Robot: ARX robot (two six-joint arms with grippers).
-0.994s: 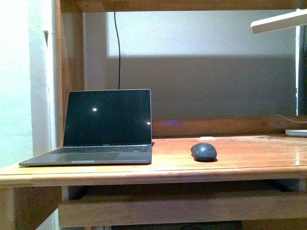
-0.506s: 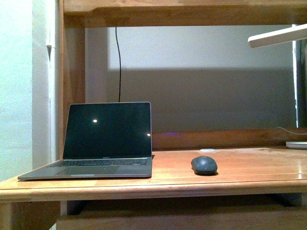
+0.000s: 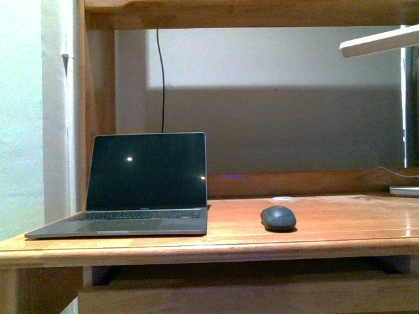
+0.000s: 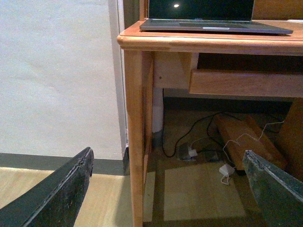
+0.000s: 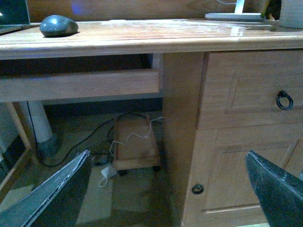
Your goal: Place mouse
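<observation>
The mouse sits on the table at eleven o'clock above my right jaws; both jaws released, right arm nearer.

Front view: level with the brown wooden desk, facing it. Wrist views: at desk height, near, looking down beneath; desk edge shared by all.

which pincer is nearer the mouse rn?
Right, likely. Right pincer is low before the desk, mouse up on top. Left pincer is low by the laptop corner.
</observation>
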